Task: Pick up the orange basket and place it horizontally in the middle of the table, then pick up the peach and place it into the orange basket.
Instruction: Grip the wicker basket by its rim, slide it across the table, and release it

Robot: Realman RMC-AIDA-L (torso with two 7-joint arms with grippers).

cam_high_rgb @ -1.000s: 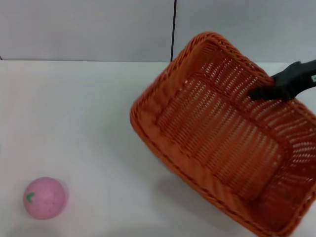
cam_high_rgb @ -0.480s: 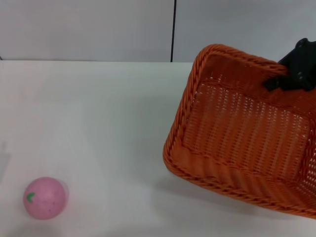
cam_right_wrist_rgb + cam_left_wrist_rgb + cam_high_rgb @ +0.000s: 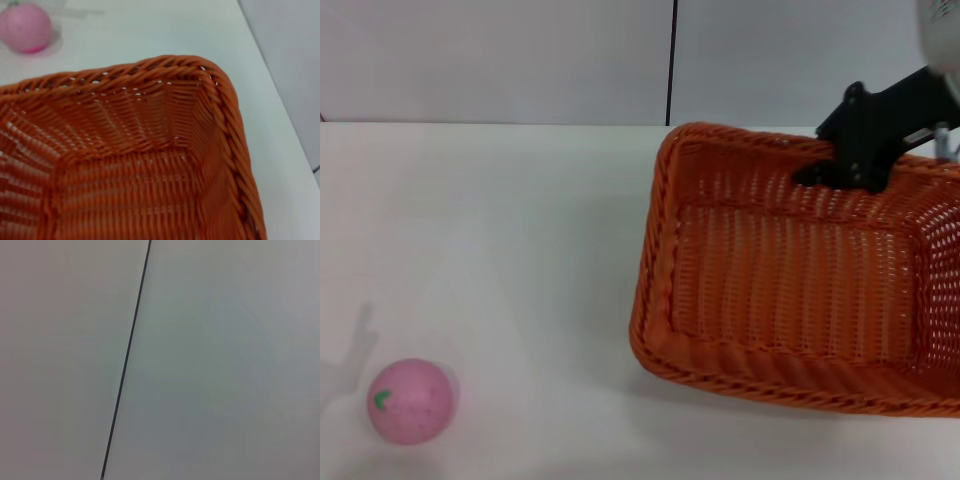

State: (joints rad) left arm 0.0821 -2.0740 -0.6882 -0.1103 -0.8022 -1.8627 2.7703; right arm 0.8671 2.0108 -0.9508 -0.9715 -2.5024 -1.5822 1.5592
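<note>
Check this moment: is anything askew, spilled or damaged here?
Only the orange basket looks off: it is held up over the table's right side, running past the head view's edge, with the right gripper clamped on its far rim. The peach lies intact, apart.

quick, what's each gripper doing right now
Right gripper: shut on the far rim of the orange basket.
Left gripper: not in view.

The orange basket [image 3: 800, 290] is a big woven one with a braided rim, held above the right half of the table [image 3: 520, 250], its opening up. The peach [image 3: 410, 400] is small, pink and round, near the table's front left corner.
</note>
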